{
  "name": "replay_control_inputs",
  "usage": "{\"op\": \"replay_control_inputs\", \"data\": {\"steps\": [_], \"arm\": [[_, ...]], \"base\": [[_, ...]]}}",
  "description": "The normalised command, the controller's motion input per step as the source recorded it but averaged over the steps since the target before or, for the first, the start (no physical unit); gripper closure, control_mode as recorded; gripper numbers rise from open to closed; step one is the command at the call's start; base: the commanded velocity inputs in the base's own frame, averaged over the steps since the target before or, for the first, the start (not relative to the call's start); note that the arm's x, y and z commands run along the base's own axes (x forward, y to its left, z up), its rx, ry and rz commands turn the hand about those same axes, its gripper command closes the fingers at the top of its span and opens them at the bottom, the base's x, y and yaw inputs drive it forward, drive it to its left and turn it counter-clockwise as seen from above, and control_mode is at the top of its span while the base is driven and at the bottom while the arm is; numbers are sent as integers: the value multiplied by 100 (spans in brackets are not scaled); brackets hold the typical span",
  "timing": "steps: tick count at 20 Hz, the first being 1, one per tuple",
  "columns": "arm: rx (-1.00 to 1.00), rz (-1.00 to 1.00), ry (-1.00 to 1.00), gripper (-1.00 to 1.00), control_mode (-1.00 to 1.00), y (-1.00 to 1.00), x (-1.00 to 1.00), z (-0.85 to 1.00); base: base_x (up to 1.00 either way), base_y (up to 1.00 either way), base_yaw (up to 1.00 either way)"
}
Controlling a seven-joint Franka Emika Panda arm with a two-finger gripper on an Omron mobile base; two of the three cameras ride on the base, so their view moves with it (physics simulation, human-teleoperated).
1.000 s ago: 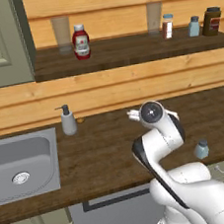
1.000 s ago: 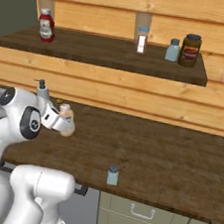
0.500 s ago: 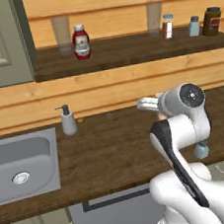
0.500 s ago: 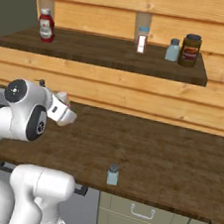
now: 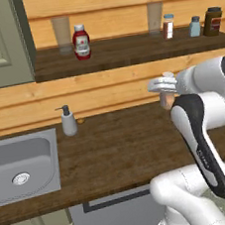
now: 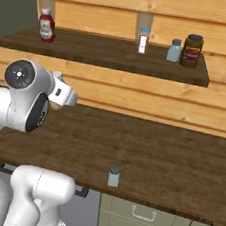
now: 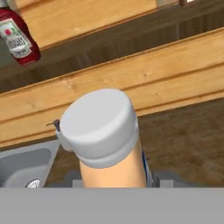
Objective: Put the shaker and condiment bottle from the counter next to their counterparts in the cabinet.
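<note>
**A:** Start with the left base view. What's the claw doing?

**B:** The white two-finger claw [image 5: 164,89] hangs above the long dark brown wood-grain counter [image 5: 119,153], pinching one small peach-orange squeeze bottle with a white cap [image 5: 167,99] that pokes out just beneath it. Up and to its left, one red sauce bottle with a white cap [image 5: 81,42] stands on the dark wood shelf of the open cabinet [image 5: 127,50]. Above and to its right are three more: a white-and-red shaker with a blue cap [image 5: 168,26], a small light-blue shaker with a grey cap [image 5: 195,26] and a dark brown jar [image 5: 213,21]. One grey soap pump dispenser [image 5: 68,121] stands well to the claw's left, beside the grey steel sink [image 5: 21,165].

**A:** And the right base view?

**B:** One small pale teal shaker with a grey cap [image 6: 113,176] stands near the counter's front edge, below and well to the right of the claw [image 6: 56,100]. The arm hides most of the fingers here, so the grip is hard to judge.

**A:** The hand view?

**B:** The squeeze bottle [image 7: 109,153] sits upright between the fingers, cap toward the camera. The red bottle [image 7: 16,37] is at the upper left.
</note>
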Motion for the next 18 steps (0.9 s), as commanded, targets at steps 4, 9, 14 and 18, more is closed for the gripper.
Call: {"op": "replay_control_inputs", "data": {"steps": [4, 9, 14, 18], "arm": [[1, 17, -5, 100, -100, 1, -35, 79], [1, 17, 0, 100, -100, 9, -16, 73], [0, 15, 0, 100, -100, 4, -5, 70], [0, 11, -4, 100, -100, 2, 5, 61]], "base": [[0, 0, 0], [0, 0, 0], [0, 0, 0], [0, 0, 0]]}}
